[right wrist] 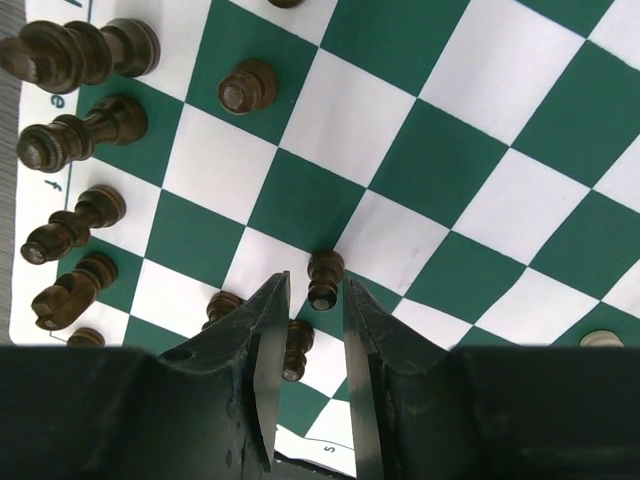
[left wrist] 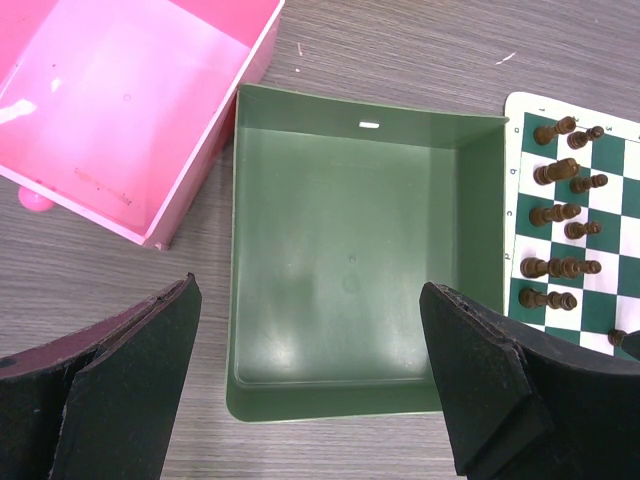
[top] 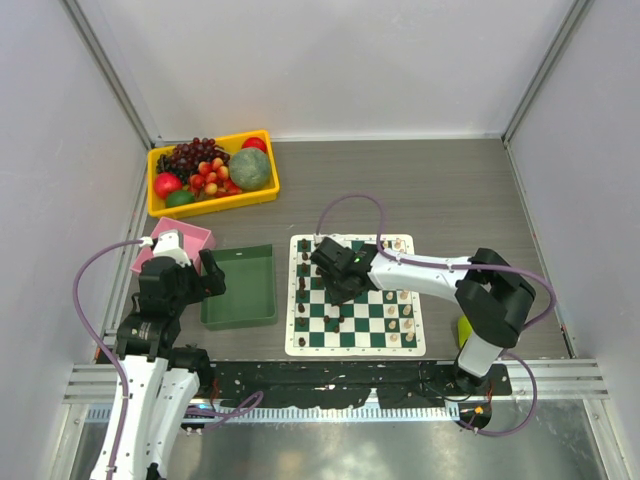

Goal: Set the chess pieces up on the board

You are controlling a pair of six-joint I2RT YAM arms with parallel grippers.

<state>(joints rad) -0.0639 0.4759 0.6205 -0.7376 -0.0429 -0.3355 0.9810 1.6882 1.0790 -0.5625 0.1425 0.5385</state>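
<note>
Pawn (right wrist: 297,350) is sitting inside the barely parted jaws of your right gripper (right wrist: 315,290), hold unclear; you're risking toppling the neighbouring pawn (right wrist: 325,280).

It looked like a robotics lab test cell: plain white panel walls (top: 330,60) on metal posts (top: 111,70) closed in a wood-grain table (top: 450,190). The left arm (top: 150,330) and right arm (top: 430,270) were bolted to an aluminium rail (top: 560,378) at the near edge. Staged props lay about: the board (top: 355,350) and, far left, a yellow bin (top: 215,203) of fruit, probably plastic.
</note>
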